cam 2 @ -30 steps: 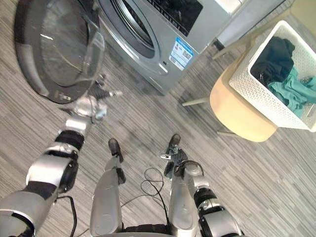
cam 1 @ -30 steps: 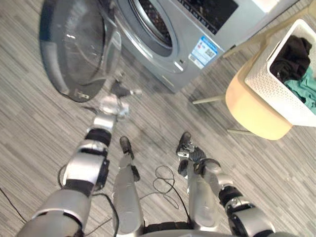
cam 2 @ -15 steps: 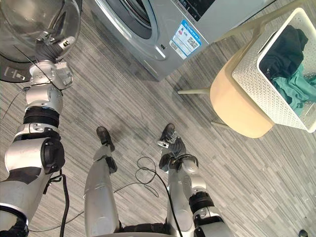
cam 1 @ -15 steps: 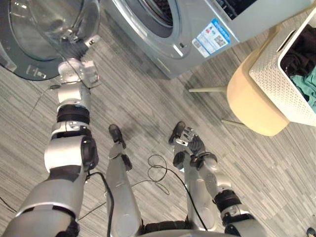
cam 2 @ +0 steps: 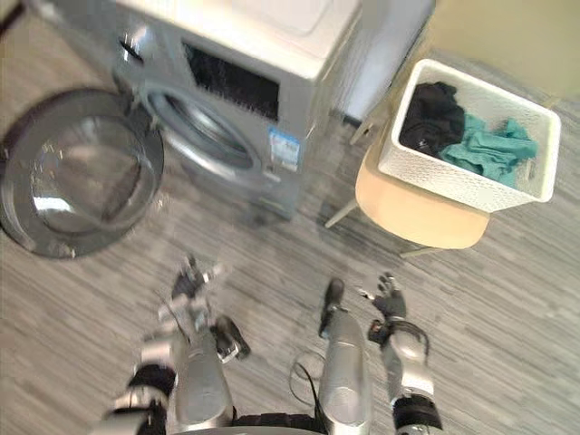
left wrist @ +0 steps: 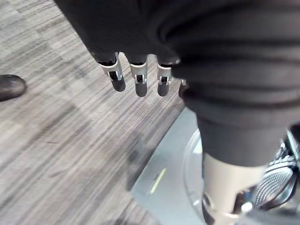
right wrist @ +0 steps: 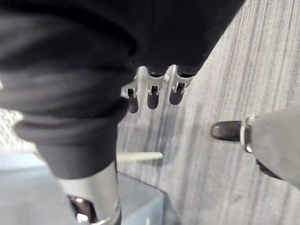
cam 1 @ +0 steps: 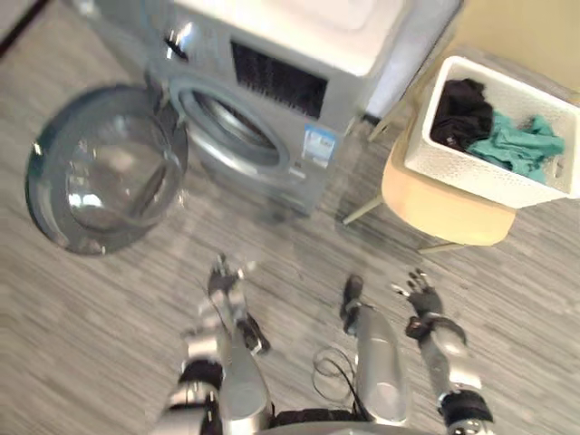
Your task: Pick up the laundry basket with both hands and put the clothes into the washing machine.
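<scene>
A white perforated laundry basket (cam 1: 471,179) stands on a tan chair (cam 1: 437,207) at the right, beside the washing machine (cam 1: 299,54). Black clothes (cam 1: 458,116) and teal clothes (cam 1: 518,149) lie in the basket. The washer's round door (cam 1: 101,177) is swung wide to the left, and the drum opening (cam 1: 227,134) is exposed. My left hand (cam 1: 225,285) hangs low over the floor, open, well short of the door. Low at the right is my right hand (cam 1: 421,294), open with fingers spread, below the chair and apart from it. Both hold nothing; straight fingers (left wrist: 138,80) show in the left wrist view and fingers (right wrist: 152,91) in the right.
Grey striped floor (cam 1: 82,308) lies between me and the washer. The chair's thin legs (cam 1: 361,210) angle out toward the washer's front corner. The chair's tan backrest rises behind the basket.
The whole picture has shifted, so the camera moved and shows the washer top and full basket. My left hand has left the door and is now near my body.
</scene>
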{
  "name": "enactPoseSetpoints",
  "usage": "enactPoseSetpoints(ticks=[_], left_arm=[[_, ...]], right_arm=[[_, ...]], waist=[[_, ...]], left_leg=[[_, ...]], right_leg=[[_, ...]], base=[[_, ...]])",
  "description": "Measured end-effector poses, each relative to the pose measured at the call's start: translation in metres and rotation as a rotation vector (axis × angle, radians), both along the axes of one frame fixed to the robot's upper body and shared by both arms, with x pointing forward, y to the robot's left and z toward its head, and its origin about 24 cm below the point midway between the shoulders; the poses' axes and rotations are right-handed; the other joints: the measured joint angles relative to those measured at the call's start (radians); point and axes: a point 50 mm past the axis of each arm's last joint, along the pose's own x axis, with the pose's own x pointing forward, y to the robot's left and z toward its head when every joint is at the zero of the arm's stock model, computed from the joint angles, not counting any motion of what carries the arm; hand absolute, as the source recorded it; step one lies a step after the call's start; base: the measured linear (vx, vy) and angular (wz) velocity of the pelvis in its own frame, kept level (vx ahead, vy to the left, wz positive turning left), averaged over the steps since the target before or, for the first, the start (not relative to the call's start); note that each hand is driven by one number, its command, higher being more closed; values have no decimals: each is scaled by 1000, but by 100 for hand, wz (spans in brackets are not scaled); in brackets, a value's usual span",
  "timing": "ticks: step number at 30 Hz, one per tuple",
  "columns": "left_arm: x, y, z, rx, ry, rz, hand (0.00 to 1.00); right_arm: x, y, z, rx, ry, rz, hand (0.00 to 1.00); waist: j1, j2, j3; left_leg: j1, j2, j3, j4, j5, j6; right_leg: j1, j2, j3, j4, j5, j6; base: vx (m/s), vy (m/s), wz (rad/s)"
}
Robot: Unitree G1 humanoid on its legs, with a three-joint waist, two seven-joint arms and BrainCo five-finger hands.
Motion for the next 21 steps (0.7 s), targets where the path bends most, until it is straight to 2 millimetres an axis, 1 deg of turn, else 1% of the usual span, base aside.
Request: enactPoseSetpoints(ticks=[1,2,3,4,5,6,7,8,9,10,11,12,13,14,15,16,17,18,19,20,21], left_arm=[[-19,-2,-13,-6,57,-19,0],[-36,-3,-26,-16,116,-12,0],[-43,-2,-32,-18,149,-6,0],[-55,-3,-43,-26,213,-9,0],[-64,-7,-51,-40,256,-18,0],[-68,-8,-54,-44,272,-19,0],[-74,-10,-58,-49,300,-20,0],[-79,-16,-62,-60,326,-26,0],[-80,-16,-63,-62,329,-25,0],[-83,-17,-65,-67,347,-19,0],[-85,-17,-66,-68,353,-18,0],[-88,-19,-69,-74,369,-15,0],[-91,-16,-70,-73,378,3,0],[-93,-13,-71,-76,383,27,0],[-95,-11,-71,-71,389,40,0],[-98,-5,-72,-71,396,83,0],[-100,-3,-73,-71,401,92,0],[-105,-1,-74,-71,412,106,0],[-107,4,-74,-71,411,131,0],[-107,4,-73,-76,400,140,0],[-107,3,-73,-78,396,138,0]], right_arm=[[-3,-12,6,-21,-17,-62,0],[-9,-22,9,-54,-18,-115,0],[-11,-27,12,-78,-22,-138,0],[-14,-36,19,-127,-38,-183,0],[-15,-44,29,-174,-62,-229,0],[-15,-46,34,-193,-76,-247,0],[-13,-50,42,-221,-102,-276,0],[-13,-55,55,-280,-133,-316,0],[-12,-56,57,-291,-136,-318,0],[-10,-55,65,-338,-158,-319,0],[-8,-53,70,-360,-175,-312,0],[-2,-50,83,-400,-218,-297,0],[9,-43,98,-431,-279,-279,0],[19,-36,110,-455,-323,-254,0],[27,-30,116,-469,-350,-228,0],[44,-17,135,-499,-418,-170,0],[49,-13,141,-505,-445,-156,0],[56,-5,153,-512,-498,-130,0],[60,2,160,-518,-532,-106,0],[65,8,167,-544,-564,-66,0],[67,11,170,-556,-574,-47,0]], waist=[[-3,7,-19],[-6,8,-47],[-7,15,-57],[-12,26,-86],[-24,33,-118],[-29,35,-134],[-33,36,-152],[-38,37,-186],[-37,37,-195],[-35,32,-226],[-35,30,-235],[-35,32,-253],[-36,34,-256],[-35,36,-258],[-33,35,-263],[-21,32,-266],[-14,31,-267],[0,31,-267],[7,29,-267],[23,37,-273],[31,25,-272]], left_leg=[[33,4,30,-16,-7,-10],[51,-5,41,-18,-20,-31],[61,-5,38,-23,-22,-35],[72,-13,36,-48,-14,-40],[81,-27,37,-85,-1,-50],[90,-35,40,-107,13,-51],[115,-47,52,-142,28,-63],[169,-62,66,-210,62,-80],[176,-64,65,-220,68,-82],[197,-66,69,-250,94,-92],[210,-65,73,-264,106,-97],[237,-56,89,-284,122,-100],[269,-41,99,-292,136,-106],[286,-19,101,-281,142,-102],[290,-1,101,-263,148,-94],[291,50,97,-183,178,-46],[291,69,95,-149,197,-15],[288,109,95,-68,254,75],[265,139,79,4,304,162],[204,131,-17,103,255,126],[163,101,-65,139,202,98]], right_leg=[[21,-61,-106,57,-14,-30],[46,-87,-171,58,5,-26],[55,-82,-181,48,21,-16],[56,-66,-175,30,31,0],[56,-54,-165,4,45,21],[57,-45,-158,-7,50,26],[66,-36,-155,-26,57,36],[96,-12,-149,-65,65,48],[99,-8,-147,-70,65,48],[103,9,-136,-86,66,49],[107,17,-132,-91,65,50],[116,37,-129,-99,63,50],[133,64,-126,-105,58,43],[145,88,-124,-107,50,35],[152,105,-121,-112,42,28],[175,151,-101,-135,35,16],[187,166,-95,-146,31,11],[223,195,-77,-174,25,1],[261,214,-64,-206,18,-9],[296,224,-45,-243,13,-17],[301,225,-30,-257,3,-29]], base=[[51,10,-80],[67,11,-57],[82,-10,-46],[77,-31,-38],[83,-36,-33],[89,-25,-31],[127,-20,-39],[135,-24,-36],[171,-51,-39],[128,-63,-29],[203,-121,-39],[171,-122,-44],[195,-149,-54],[116,-114,-49],[160,-204,-63],[130,-196,-61],[175,-240,-77],[139,-155,-54],[196,-158,-49],[203,-88,-31],[238,-64,-37]])
